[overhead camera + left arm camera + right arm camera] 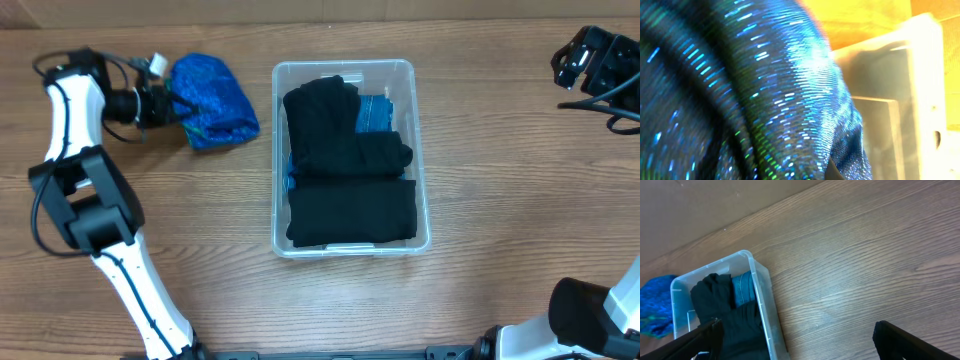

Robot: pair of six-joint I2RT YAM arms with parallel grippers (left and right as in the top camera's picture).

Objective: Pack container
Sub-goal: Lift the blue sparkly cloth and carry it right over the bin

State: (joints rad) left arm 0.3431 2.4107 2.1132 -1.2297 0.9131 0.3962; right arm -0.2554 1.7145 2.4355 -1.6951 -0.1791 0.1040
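The container (345,65) sat mid-table (500,150), already holding folded black garments (350,205) beside a blue denim piece (375,112). Just left of the container a shimmering blue cloth (215,100) was being lifted, with the left gripper (165,102) pressed into the side facing away from the container. Cloth filled the wrist view, and the gripper had clamped the fabric. The right gripper (797,326), well off to the container's right, was spread wide and empty. Done well, the grasp would likely need a thick bunch of fabric, a lift clearing the container's left rim, and a release over the black pile so nothing draped outside.
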